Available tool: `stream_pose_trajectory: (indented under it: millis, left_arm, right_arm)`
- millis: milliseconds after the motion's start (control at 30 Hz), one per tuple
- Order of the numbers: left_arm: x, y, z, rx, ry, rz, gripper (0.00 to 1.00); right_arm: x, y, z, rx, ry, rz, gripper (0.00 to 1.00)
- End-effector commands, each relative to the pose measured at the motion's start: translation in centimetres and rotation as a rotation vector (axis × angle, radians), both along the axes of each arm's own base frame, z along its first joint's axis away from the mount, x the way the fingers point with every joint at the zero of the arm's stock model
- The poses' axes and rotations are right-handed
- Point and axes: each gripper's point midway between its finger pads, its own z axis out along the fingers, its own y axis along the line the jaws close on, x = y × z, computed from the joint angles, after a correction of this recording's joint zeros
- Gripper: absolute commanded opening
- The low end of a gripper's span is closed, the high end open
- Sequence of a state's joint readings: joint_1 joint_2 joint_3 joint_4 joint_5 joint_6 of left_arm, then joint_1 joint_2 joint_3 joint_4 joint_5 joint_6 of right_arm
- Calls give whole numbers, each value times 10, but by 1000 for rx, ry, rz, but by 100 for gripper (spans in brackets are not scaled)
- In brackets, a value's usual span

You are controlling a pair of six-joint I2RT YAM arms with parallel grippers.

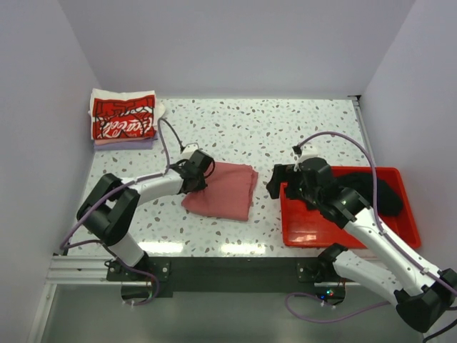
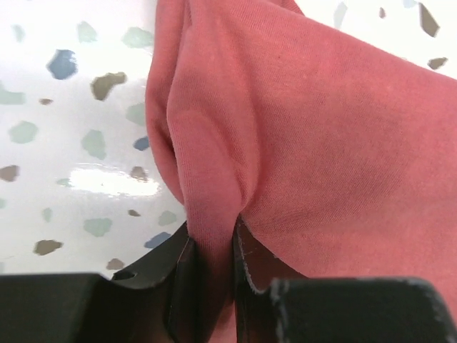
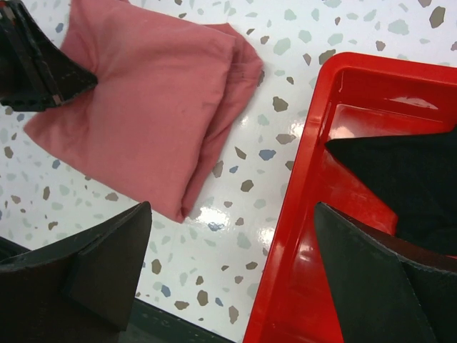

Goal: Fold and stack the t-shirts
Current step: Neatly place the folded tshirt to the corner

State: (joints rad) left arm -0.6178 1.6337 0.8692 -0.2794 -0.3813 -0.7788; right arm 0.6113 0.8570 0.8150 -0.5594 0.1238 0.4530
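**Top external.** My left end effector (image 1: 198, 166) sits at the left edge of the folded dusty-red t-shirt (image 1: 227, 190), which spreads to its right on the worktop (image 1: 285, 128). The folded stack (image 1: 123, 120) lies at the far-left corner, well apart and up-left of that grip, so the left arm is by far the nearer one for a carry there. The top shirt of the stack reads "Coca-Cola" in white script on red (the print above it is too small to read). My right end effector (image 1: 293, 187) hangs over the left rim of the red bin (image 1: 343, 239), which holds the black t-shirt (image 1: 378, 191).

**Left wrist.** The left end effector (image 2: 213, 246) is clamped on a raised fold of the dusty-red t-shirt (image 2: 321, 143); the cloth bunches up and away from the pinch. No writing shows.

**Right wrist.** The right end effector (image 3: 232, 214) has its fingers wide apart, holding nothing, straddling the bin wall (image 3: 300, 236). The black t-shirt (image 3: 407, 171) lies to its right and the dusty-red t-shirt (image 3: 150, 107) ahead on its left, long folded edge running away from the camera.
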Motion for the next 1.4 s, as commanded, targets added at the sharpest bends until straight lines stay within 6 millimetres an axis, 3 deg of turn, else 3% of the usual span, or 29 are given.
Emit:
stream_pose_trajectory:
  millis: [0, 100, 233, 367, 533, 667, 800, 1000, 1033, 1167, 1367]
  left_arm:
    - [8, 29, 14, 176, -21, 42, 0]
    - [26, 54, 37, 333, -96, 106, 0]
    - [52, 62, 70, 451, -179, 92, 0]
    - [80, 70, 92, 471, -265, 72, 0]
    - [108, 101, 114, 481, -324, 91, 0]
    - [135, 100, 151, 534, -460, 27, 0]
    - [160, 115, 177, 667, -466, -13, 0]
    - [199, 147, 194, 783, -469, 7, 0]
    - [205, 150, 206, 810, -481, 1, 0]
    - [221, 160, 229, 867, -522, -8, 0]
    - [229, 179, 255, 955, -534, 6, 0]
  right_arm:
    - [10, -2, -1, -39, -38, -9, 99]
    - [13, 0, 2, -53, -44, 9, 99]
    - [19, 0, 4, -81, -72, 25, 99]
    - [25, 0, 3, -112, -89, 32, 99]
    - [34, 2, -3, -138, -108, 40, 99]
    - [41, 5, -7, -147, -123, 44, 99]
    - [41, 2, -21, -200, -88, 57, 99]
    - [46, -5, -29, -254, -69, 27, 99]
    - [46, -5, -30, -259, -66, 29, 99]
    - [48, -7, -33, -275, -57, 23, 99]
    - [49, -10, -33, -286, -63, 7, 99]
